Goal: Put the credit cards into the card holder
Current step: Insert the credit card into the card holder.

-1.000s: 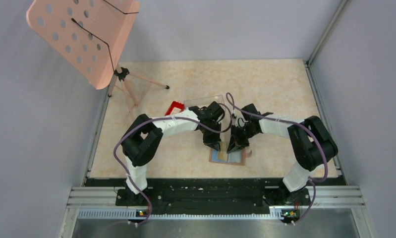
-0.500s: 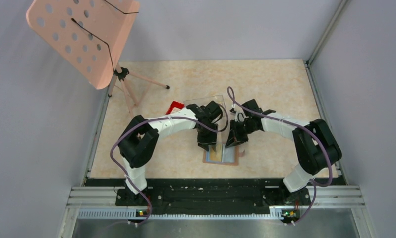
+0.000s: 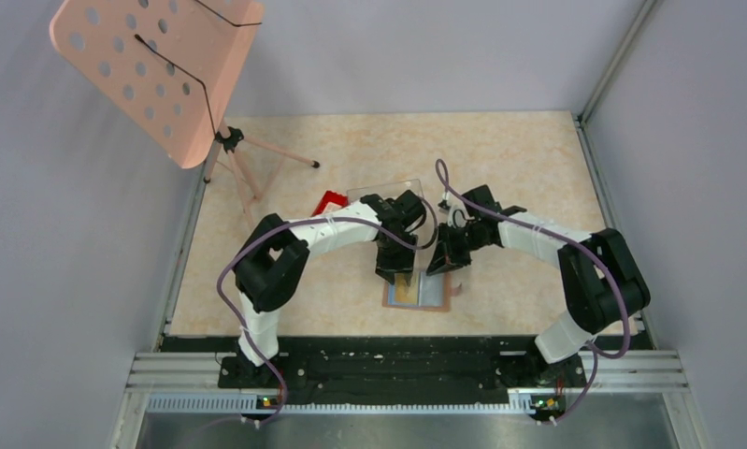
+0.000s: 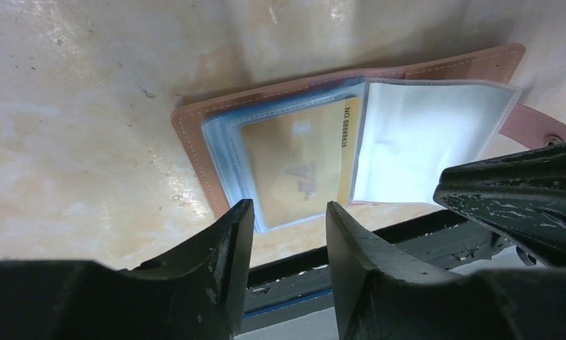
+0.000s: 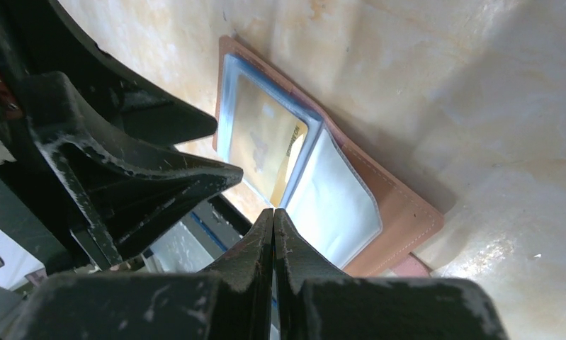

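Observation:
The card holder (image 3: 391, 295) lies open near the table's front edge, tan with blue lining. A yellow-orange credit card (image 4: 301, 163) sits in its left clear sleeve. The right sleeve (image 4: 421, 134) looks pale whitish; I cannot tell whether a card is in it. My left gripper (image 4: 287, 219) is open and empty, hovering just above the holder's back edge. My right gripper (image 5: 274, 212) is shut with nothing seen between its fingers, over the holder's middle fold. The holder (image 5: 400, 205) and yellow card (image 5: 265, 142) also show in the right wrist view. Both grippers (image 3: 395, 271) (image 3: 441, 265) sit close together.
A small red tray (image 3: 329, 203) and a clear plastic box (image 3: 383, 192) lie behind the left arm. A pink perforated stand (image 3: 154, 65) on a tripod (image 3: 248, 164) is at the back left. A black rail (image 3: 397, 355) runs just beyond the holder's near side.
The card holder has slid a little to the left, and the left gripper has shifted left with it. The right gripper has lifted slightly off the holder.

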